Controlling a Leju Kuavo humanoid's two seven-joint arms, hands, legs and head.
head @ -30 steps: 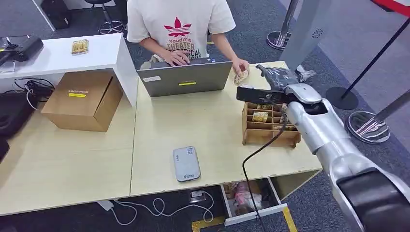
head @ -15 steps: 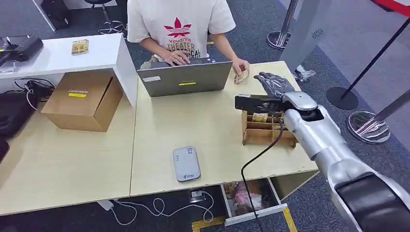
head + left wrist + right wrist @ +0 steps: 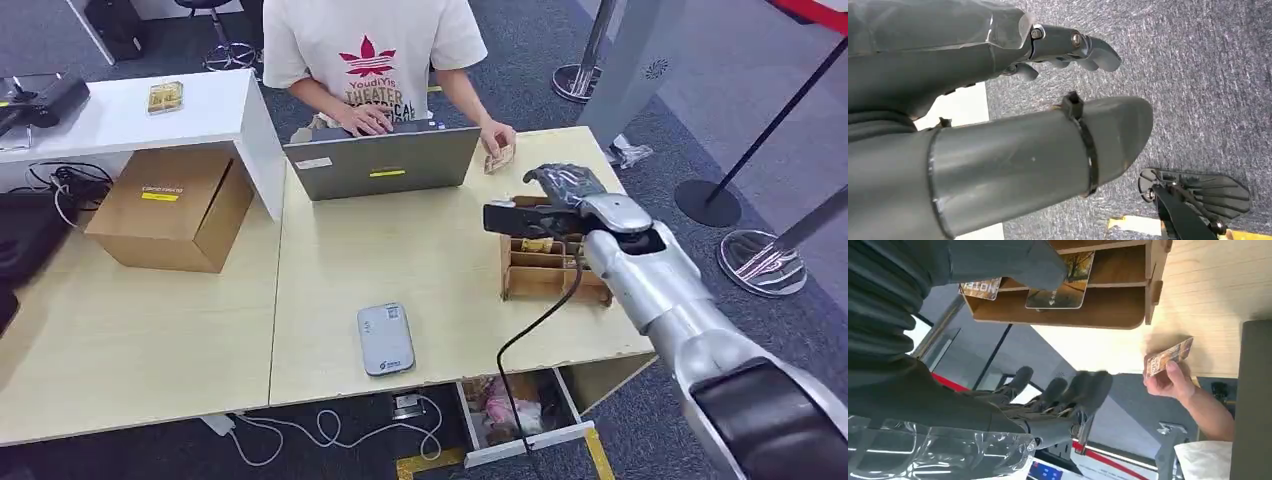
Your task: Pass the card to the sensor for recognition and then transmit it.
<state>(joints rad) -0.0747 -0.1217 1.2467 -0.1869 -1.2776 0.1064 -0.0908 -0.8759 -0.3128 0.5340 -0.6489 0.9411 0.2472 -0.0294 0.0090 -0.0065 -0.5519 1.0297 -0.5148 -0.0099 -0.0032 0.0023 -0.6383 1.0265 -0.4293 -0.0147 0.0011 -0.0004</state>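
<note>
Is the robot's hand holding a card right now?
No, the right hand hovers empty over the wooden card rack; the person's hand holds a card.

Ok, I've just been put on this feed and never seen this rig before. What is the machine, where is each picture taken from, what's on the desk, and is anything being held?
It is a two-legged humanoid robot with silver arms and many-fingered hands. The head view looks down from high on its body. The other two come from cameras at its wrists and are turned.

The right hand is over the wooden card rack, fingers apart, holding nothing. The right wrist view shows cards in the rack's slots. The left hand is over grey carpet with nothing in it; whether its fingers are open or curled is unclear.

On the desk lie a laptop, the grey sensor near the front edge and a cardboard box. A person's hand across the desk holds a card.
</note>
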